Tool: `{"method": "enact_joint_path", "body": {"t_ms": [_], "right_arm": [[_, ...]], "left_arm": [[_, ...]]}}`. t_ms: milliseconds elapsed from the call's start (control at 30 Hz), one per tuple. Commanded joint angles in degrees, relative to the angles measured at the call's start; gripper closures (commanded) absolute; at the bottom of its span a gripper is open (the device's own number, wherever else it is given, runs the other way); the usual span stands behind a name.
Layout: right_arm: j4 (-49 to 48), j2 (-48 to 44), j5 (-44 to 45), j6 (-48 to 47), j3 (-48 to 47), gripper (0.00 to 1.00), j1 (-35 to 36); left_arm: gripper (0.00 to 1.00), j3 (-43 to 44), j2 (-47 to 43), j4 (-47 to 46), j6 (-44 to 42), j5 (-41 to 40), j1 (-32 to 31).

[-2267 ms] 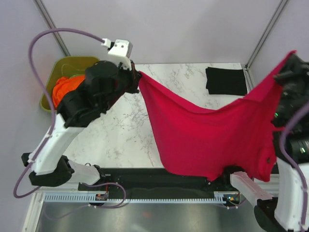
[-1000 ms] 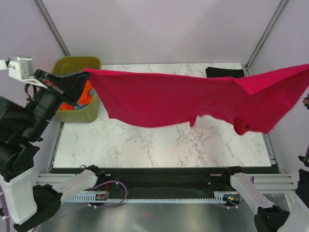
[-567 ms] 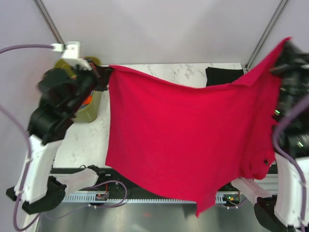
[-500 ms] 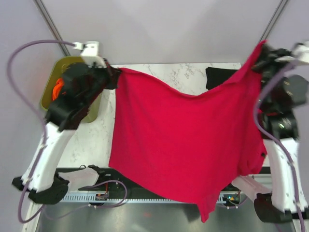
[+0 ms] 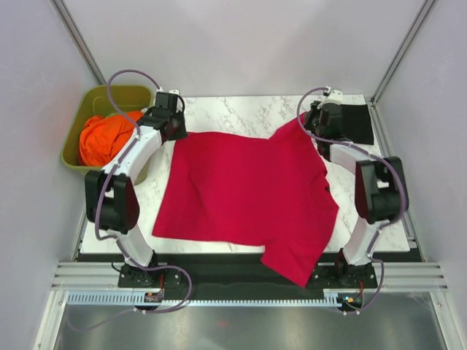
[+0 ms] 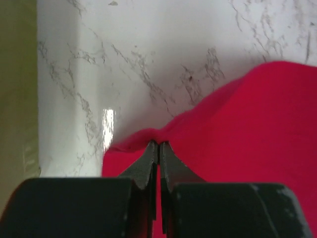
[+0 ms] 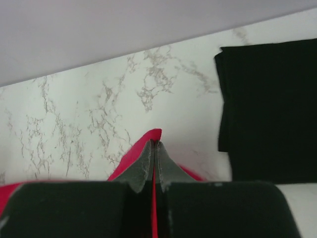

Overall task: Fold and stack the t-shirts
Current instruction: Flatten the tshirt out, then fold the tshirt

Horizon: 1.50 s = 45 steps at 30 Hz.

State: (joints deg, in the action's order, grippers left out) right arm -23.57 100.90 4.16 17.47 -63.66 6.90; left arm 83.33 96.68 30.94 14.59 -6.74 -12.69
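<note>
My left gripper (image 6: 158, 146) and right gripper (image 7: 155, 145) clamped corners of the crimson cloth t-shirt (image 5: 244, 186), seemingly to spread it flat beside the folded black cloth t-shirt (image 5: 357, 124).

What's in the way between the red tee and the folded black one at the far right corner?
The right gripper. It and some bare marble table lie between the red t-shirt and the black t-shirt. The left gripper and right gripper are each shut on a far corner of the red one.
</note>
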Motion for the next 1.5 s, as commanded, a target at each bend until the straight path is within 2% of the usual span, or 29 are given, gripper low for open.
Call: {"method": "enact_joint_path", "body": {"t_ms": [0,133,333,467,667,800,967,1100,1167,1467], "right_arm": [[-9.21,8.23,-5.9,5.9,-10.66,1.0,0.05],[-7.29,19.91,-7.06,7.75,-20.78,1.0,0.05],[-3.68,32.66,-9.26,9.94,-35.73,1.0,0.31],[-1.57,37.96,-8.91,10.74,-42.68,1.0,0.49],[1.16,41.04,-7.33,11.09,-47.61,1.0,1.1],[3.0,39.02,-6.54,10.65,-45.07,1.0,1.19],[6.52,31.92,-6.28,8.55,-39.54,1.0,1.19],[3.89,23.39,-1.63,6.17,-24.98,1.0,1.19],[3.01,18.91,-0.3,5.21,-19.0,1.0,1.01],[3.18,4.49,-0.56,4.85,-2.82,1.0,0.66]], "left_arm": [[0.98,6.66,7.53,-4.83,-0.79,3.56,3.63],[0.98,13.6,15.19,-6.06,-0.35,6.48,8.46],[0.98,26.52,27.04,-6.33,-1.49,12.37,11.28],[0.98,35.65,32.77,-6.24,-4.83,12.28,11.54],[0.98,42.08,38.22,-6.24,-6.33,12.63,12.33],[0.98,42.0,39.45,-6.15,-6.76,13.86,12.6],[0.98,40.51,38.76,-6.15,-8.96,13.51,12.51],[0.98,39.46,37.79,-6.24,-12.3,15.53,12.6],[0.98,37.53,36.39,-6.5,-12.92,14.05,12.6],[0.98,33.22,34.27,-6.86,-12.92,12.63,12.6]]}}
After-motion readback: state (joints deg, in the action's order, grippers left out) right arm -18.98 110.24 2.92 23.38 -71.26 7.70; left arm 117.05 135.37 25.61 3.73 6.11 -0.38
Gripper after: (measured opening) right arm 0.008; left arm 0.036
